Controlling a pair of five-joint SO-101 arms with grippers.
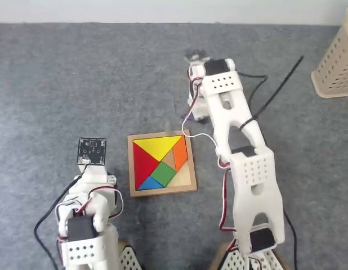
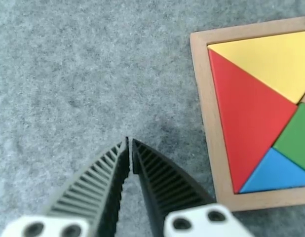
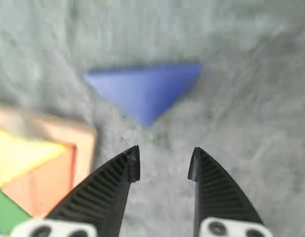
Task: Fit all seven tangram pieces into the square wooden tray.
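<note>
Triangle (image 3: 145,91), violet-blue, just ahead of right jaws, parted and empty; left jaws clenched, empty, near tray (image 2: 208,98).

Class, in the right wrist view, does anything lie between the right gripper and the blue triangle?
Nothing visible does: only bare grey carpet lies between the open right gripper and the blue triangle.

The left wrist view's edge cuts off the wooden tray (image 2: 209,108).
</note>
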